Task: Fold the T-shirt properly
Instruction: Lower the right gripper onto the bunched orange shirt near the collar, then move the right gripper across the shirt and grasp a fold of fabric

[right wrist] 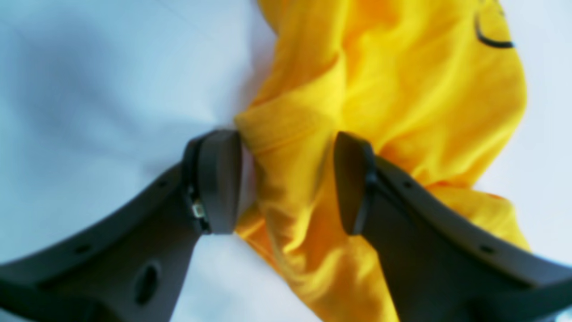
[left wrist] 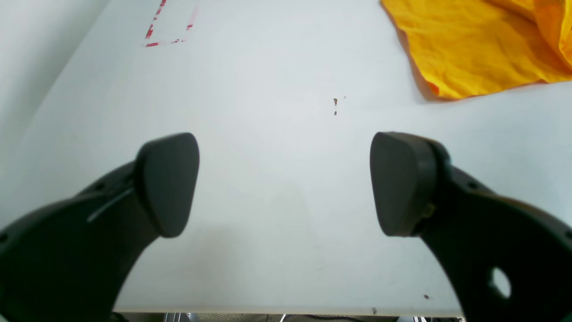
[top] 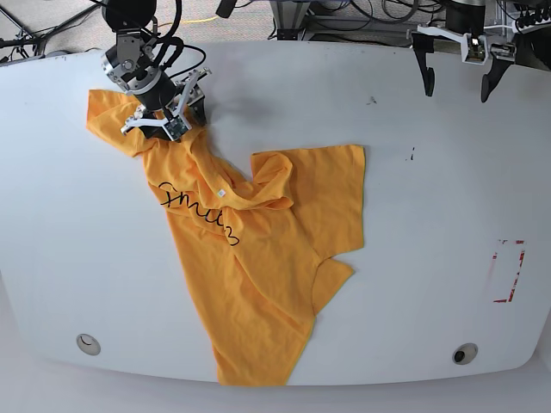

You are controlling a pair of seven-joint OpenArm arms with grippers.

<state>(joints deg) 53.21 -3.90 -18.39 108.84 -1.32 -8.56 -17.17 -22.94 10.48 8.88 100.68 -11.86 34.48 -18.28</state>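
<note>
Folding hasn't begun: T-shirt point(top: 250, 258) lies crumpled on the counter point(top: 430, 172), right hand point(right wrist: 288, 183) half-spread around a bunch, left hand point(left wrist: 283, 183) spread wide, empty.

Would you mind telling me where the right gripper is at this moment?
In the base view the right gripper is at the table's upper left, its jaws straddling a bunched fold of the T-shirt just above the black lettering.

Left arm chilling, right arm busy

The left gripper point(left wrist: 284, 183) hung with jaws spread wide, nothing between them; the right gripper point(right wrist: 288, 181) was down low, jaws half-spread around bunched cloth.
</note>
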